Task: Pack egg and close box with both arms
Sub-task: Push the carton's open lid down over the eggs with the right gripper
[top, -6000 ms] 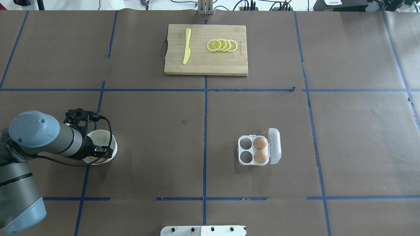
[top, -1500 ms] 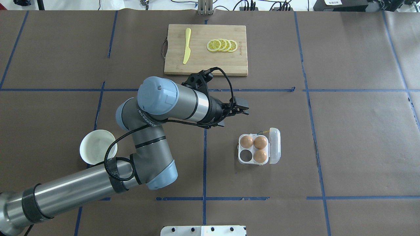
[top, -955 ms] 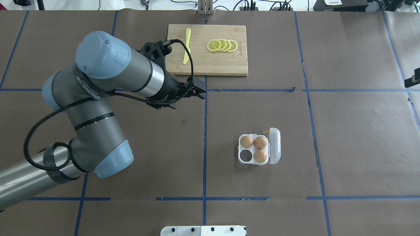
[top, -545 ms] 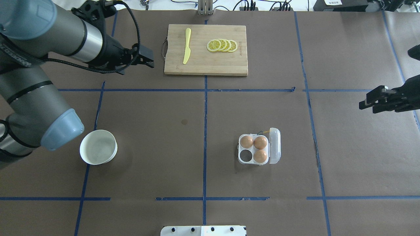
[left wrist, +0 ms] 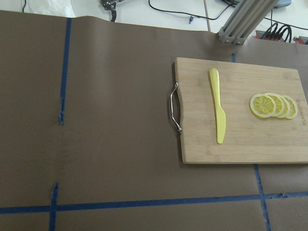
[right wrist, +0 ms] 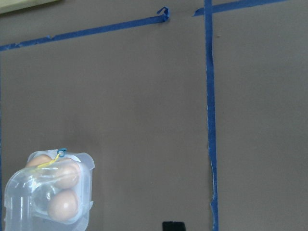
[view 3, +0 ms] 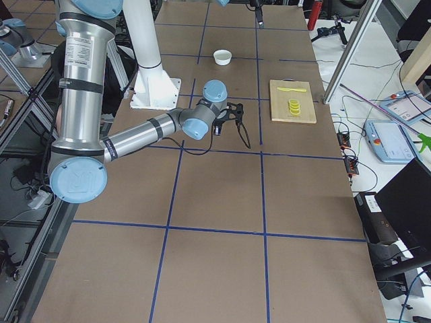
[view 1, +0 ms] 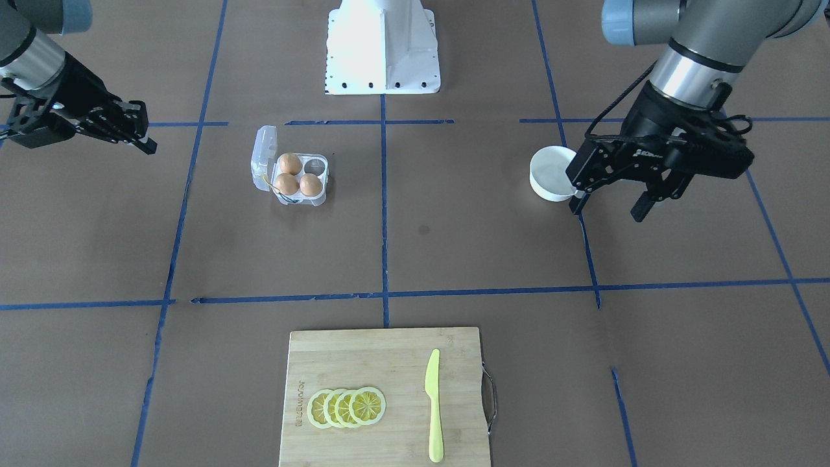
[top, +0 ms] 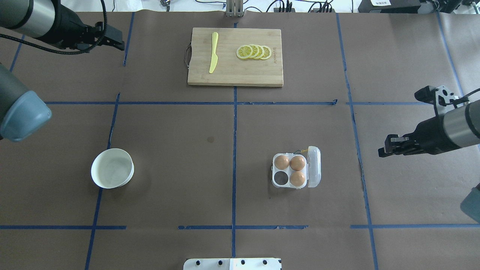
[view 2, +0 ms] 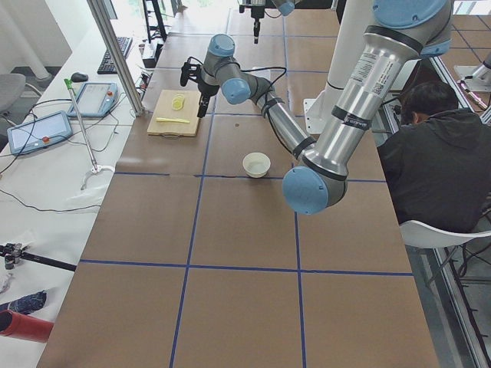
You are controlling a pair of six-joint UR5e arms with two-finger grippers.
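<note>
The clear egg carton (top: pixel 278 184) sits right of centre with its lid (top: pixel 314 167) open on the right side. It holds three orange-brown eggs; the far-left one (top: pixel 281 162) lies next to two others, and the near-left cup is empty. The carton also shows in the front view (view 1: pixel 322 198) and in the right wrist view (right wrist: pixel 29 192). My left gripper (view 1: pixel 607 206) is open and empty, high near the bowl in the front view and at the table's far left in the overhead view (top: pixel 114 39). My right gripper (top: pixel 386 147) hangs right of the carton, apart from it; its jaws look shut and empty.
An empty white bowl (top: pixel 112 173) stands at the left. A wooden cutting board (top: pixel 262 77) at the far middle carries a yellow knife (top: pixel 213 52) and lemon slices (top: pixel 254 52). Blue tape lines cross the brown table cover. The white robot base (view 1: pixel 382 45) is at the near edge.
The left gripper went from the bowl to the carton, left a third egg there, then swung away up and to the far left. The right arm came in from the right toward the carton.
</note>
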